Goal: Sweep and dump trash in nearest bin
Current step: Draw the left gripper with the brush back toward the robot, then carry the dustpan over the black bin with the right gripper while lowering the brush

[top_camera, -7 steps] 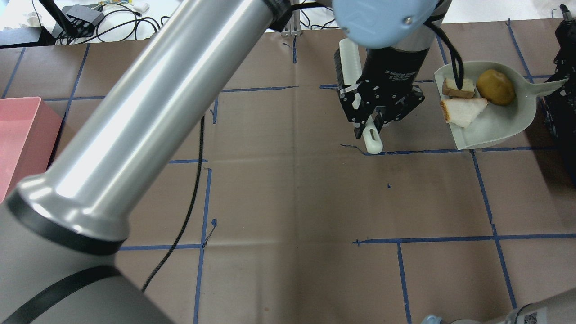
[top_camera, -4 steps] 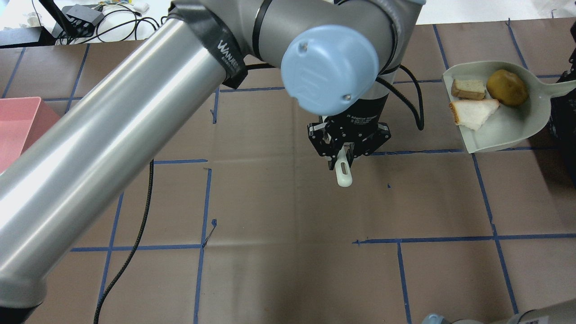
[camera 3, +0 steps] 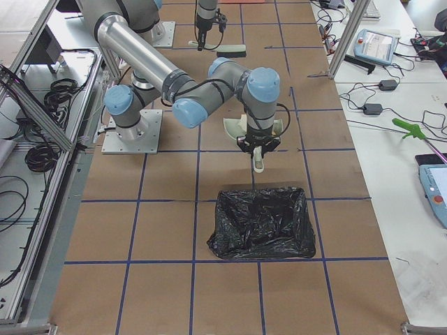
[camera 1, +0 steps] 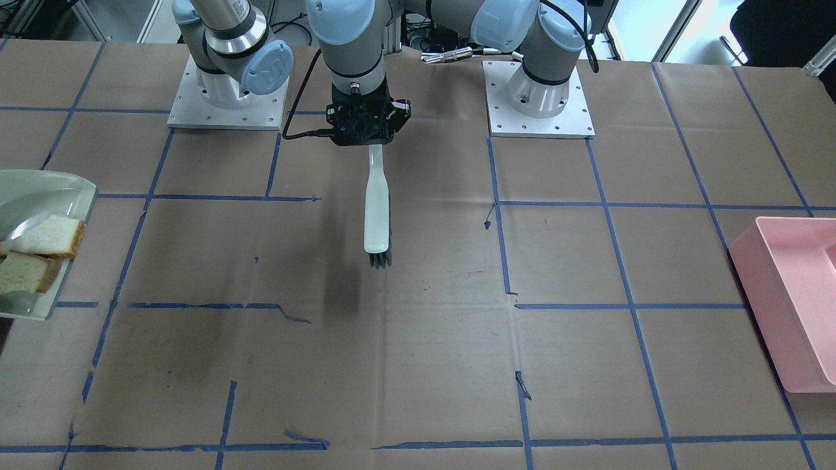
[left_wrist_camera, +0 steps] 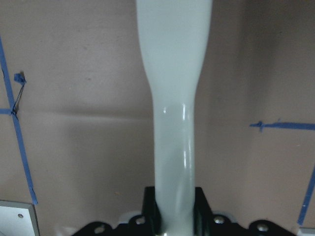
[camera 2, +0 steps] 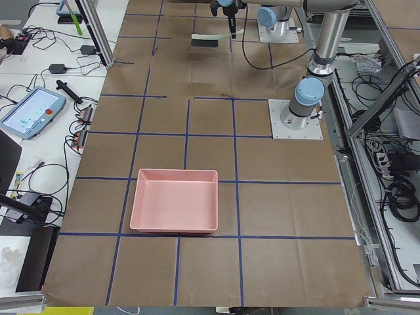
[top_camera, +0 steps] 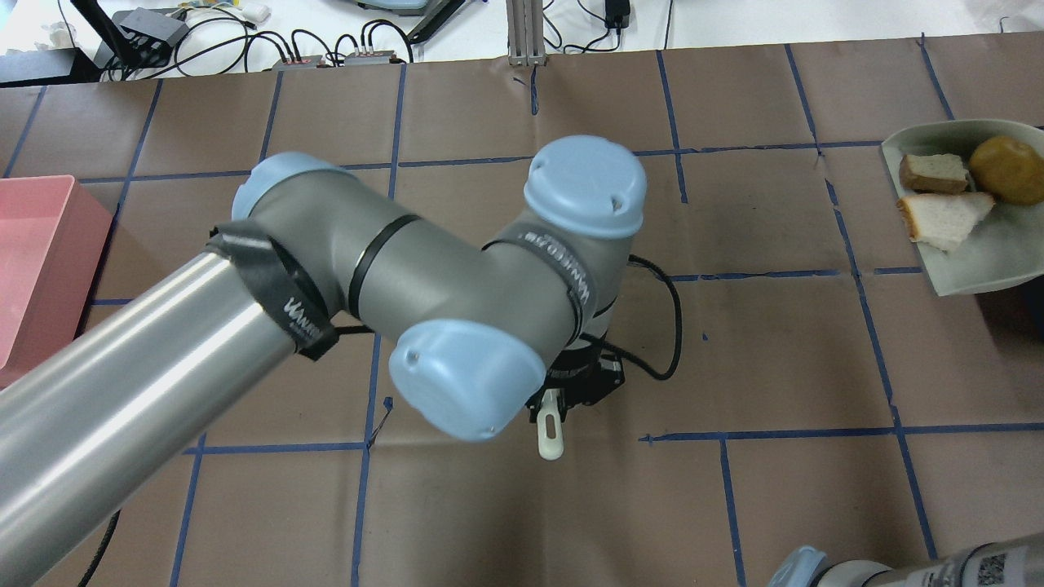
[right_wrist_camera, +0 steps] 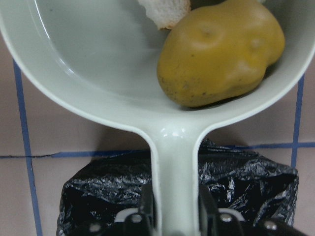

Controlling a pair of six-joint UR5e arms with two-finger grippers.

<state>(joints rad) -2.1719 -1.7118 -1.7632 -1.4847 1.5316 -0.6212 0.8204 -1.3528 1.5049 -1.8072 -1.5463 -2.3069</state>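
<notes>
Over mid-table point(camera 1: 418, 365) | left gripper point(camera 1: 369, 140) clamps brush point(camera 1: 377, 209), upright, bristles down | right gripper point(right_wrist_camera: 174, 219) clamps dustpan handle point(right_wrist_camera: 174, 167)

The brown table point(camera 1: 418, 391) (gridded with blue tape point(camera 1: 630, 305)) carries a pink bin point(camera 1: 784, 294) and a black-bagged bin point(camera 3: 262, 223)

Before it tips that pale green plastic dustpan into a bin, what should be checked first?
1. Right gripper shut on handle of pale green plastic dustpan: ok.
2. Yellow-brown potato-like lump and both torn white bread pieces inside pan: ok.
3. Pan over black-bag-lined bin: not ok, bin lies off the handle end.
4. White-handled brush in left gripper clear of pan: ok.
5. Room in bin: cannot tell.
</notes>
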